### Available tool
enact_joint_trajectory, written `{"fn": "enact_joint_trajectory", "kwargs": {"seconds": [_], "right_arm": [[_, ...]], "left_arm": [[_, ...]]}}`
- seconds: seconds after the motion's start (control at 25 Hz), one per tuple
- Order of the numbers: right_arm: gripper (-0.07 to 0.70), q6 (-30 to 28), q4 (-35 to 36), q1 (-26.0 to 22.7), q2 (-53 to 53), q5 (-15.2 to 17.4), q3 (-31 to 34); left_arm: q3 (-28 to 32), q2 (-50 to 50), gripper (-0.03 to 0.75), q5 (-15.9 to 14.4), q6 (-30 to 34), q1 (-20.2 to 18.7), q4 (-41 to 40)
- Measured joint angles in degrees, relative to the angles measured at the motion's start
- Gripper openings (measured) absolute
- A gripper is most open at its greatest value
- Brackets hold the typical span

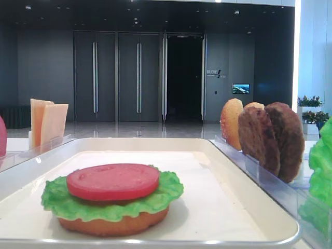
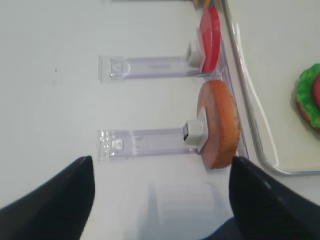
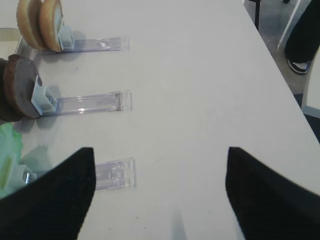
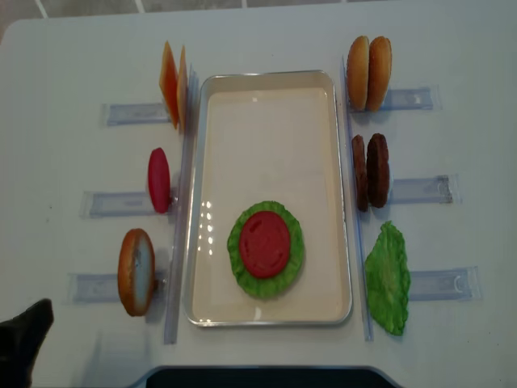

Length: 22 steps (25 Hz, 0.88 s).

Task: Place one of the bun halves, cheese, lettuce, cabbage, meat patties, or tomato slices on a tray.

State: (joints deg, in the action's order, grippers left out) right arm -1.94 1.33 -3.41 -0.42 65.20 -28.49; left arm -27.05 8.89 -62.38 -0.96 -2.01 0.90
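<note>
White tray [image 4: 323,121] holds bun, lettuce [image 4: 242,275], tomato slice [image 4: 264,242].

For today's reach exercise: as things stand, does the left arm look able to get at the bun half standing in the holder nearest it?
Probably yes. The left gripper is open, and the bun half stands upright just ahead of it in its clear holder, with only bare table between them. The tray rim sits close behind the bun.
</note>
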Motion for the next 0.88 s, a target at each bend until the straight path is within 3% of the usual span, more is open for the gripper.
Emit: {"fn": "enact_joint_trajectory", "kwargs": {"seconds": [0.28, 0.88], "right_arm": [[0.541, 0.0, 0.0, 0.0, 0.0, 0.0, 0.0], [0.541, 0.0, 0.0, 0.0, 0.0, 0.0, 0.0]], "left_arm": [[0.0, -9.4, 0.639, -1.0, 0.0, 0.0, 0.0], [0.0, -9.7, 0.639, -1.1, 0.4, 0.0, 0.4]]}}
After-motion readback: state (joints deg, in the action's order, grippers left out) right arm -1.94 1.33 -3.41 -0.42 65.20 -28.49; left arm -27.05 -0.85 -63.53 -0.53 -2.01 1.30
